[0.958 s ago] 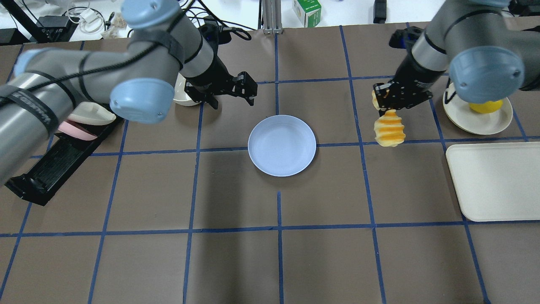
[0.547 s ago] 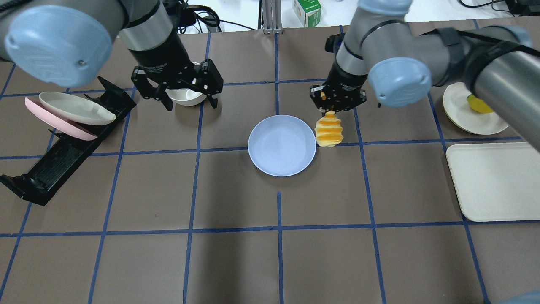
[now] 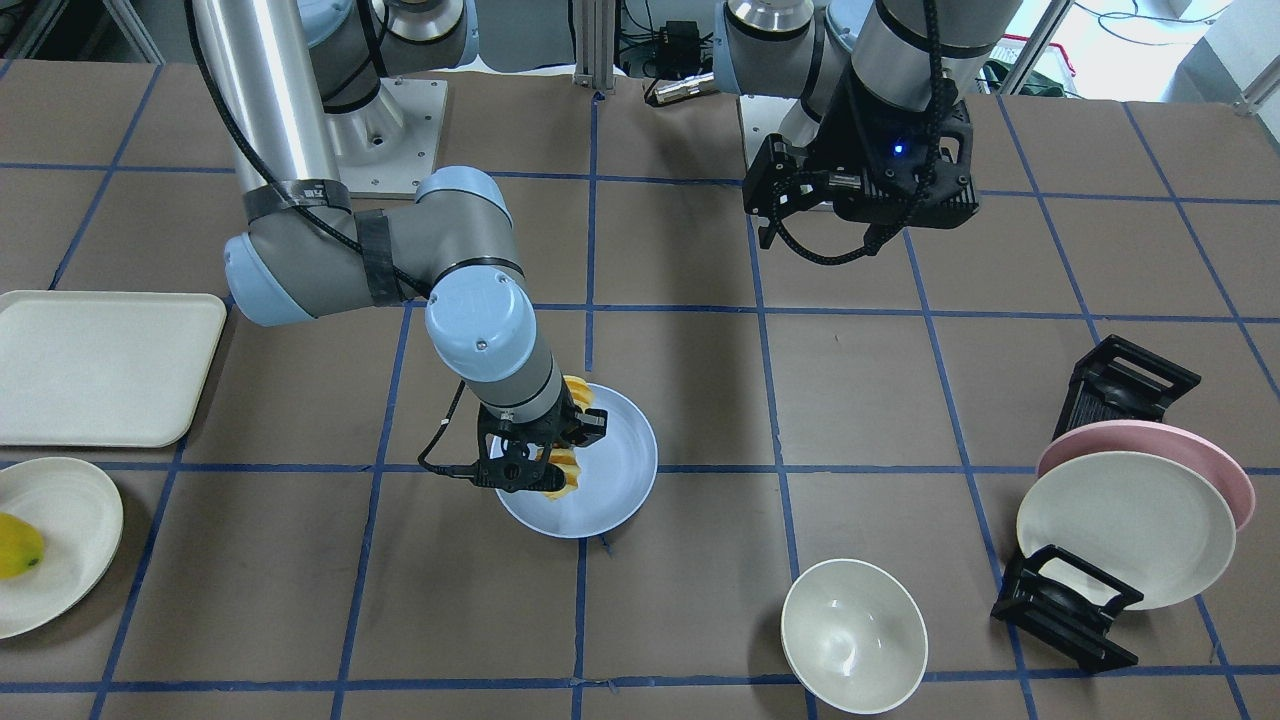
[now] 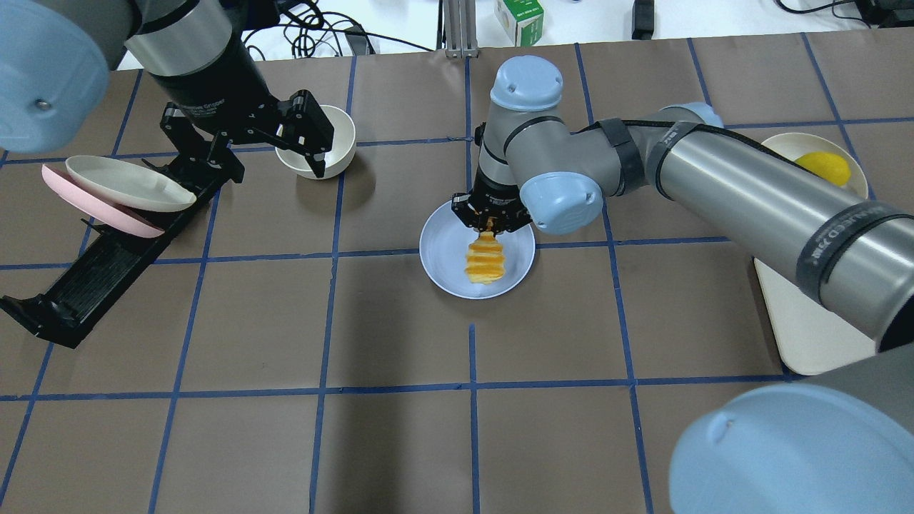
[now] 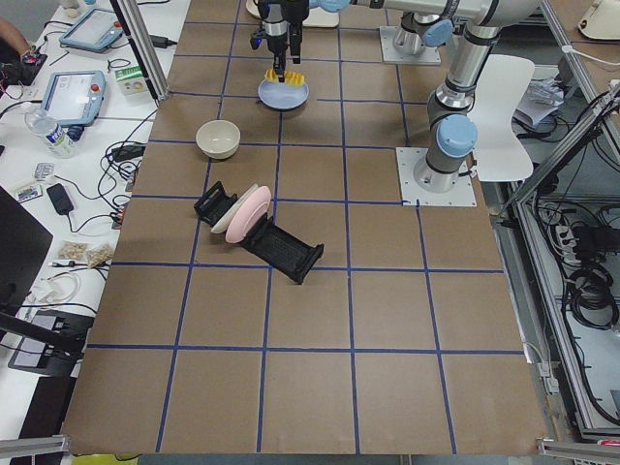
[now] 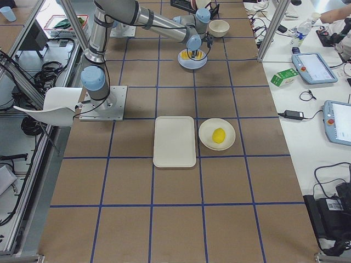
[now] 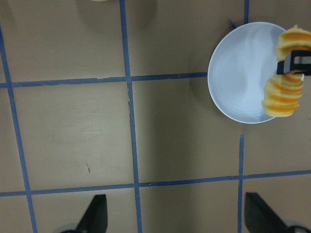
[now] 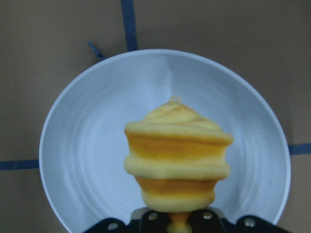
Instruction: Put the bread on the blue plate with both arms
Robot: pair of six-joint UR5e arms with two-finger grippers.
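Bread over the plate: my right gripper (image 4: 490,223) clenches the middle of the bread (image 4: 484,263), which hangs above the blue plate (image 4: 439,258) at mid-table. I cannot tell whether loaf and plate touch. My left gripper (image 4: 275,163), fingers spread wide around nothing, hovers high above the table. Farther left, a black rack (image 4: 100,275) props two plates (image 4: 114,182). To my right lie a tray (image 4: 789,321), partly hidden by my arm, and a cream plate (image 4: 780,145) bearing a yellow fruit (image 4: 825,168).
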